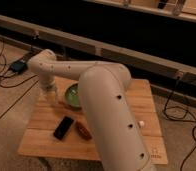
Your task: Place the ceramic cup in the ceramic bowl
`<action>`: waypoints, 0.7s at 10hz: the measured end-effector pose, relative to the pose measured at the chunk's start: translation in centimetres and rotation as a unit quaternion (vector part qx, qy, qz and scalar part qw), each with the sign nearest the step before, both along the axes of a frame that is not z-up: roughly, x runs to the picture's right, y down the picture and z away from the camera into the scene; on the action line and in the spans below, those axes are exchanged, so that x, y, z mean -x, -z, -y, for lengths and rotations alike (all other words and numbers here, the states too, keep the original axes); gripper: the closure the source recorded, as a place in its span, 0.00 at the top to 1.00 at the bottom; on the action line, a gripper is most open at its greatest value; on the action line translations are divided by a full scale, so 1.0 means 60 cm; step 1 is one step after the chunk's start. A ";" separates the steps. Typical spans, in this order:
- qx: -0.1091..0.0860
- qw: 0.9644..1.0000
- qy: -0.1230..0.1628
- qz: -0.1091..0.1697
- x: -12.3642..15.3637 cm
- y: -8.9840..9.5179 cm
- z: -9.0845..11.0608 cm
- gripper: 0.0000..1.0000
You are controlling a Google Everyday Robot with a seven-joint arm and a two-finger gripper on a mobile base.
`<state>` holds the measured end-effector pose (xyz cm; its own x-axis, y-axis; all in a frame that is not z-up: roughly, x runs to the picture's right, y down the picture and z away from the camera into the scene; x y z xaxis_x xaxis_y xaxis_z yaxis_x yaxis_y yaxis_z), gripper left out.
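Observation:
The green ceramic bowl (71,96) sits at the back middle of the wooden table (41,140); my arm hides its right half. My gripper (51,94) points down at the table's back left, just left of the bowl. A pale shape at the gripper's tip could be the ceramic cup, but I cannot tell it apart from the gripper. No cup shows elsewhere on the table.
A black flat device (64,127) and a brown-red oblong object (82,130) lie in front of the bowl. A small white object (141,123) lies on the right part of the table. Cables and a dark box (16,66) lie on the floor at left.

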<state>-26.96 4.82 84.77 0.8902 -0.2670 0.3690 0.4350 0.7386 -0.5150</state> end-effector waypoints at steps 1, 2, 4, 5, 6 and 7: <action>0.002 1.000 -0.001 -0.007 0.003 -0.014 -0.008 0.59; 0.002 1.000 -0.001 -0.011 0.005 -0.023 -0.012 0.53; -0.001 1.000 -0.005 -0.019 0.008 -0.039 -0.013 0.30; -0.004 1.000 -0.007 -0.020 0.009 -0.040 -0.008 0.21; -0.004 1.000 -0.010 -0.019 0.008 -0.039 -0.003 0.13; -0.007 1.000 -0.015 -0.013 0.011 -0.029 0.009 0.03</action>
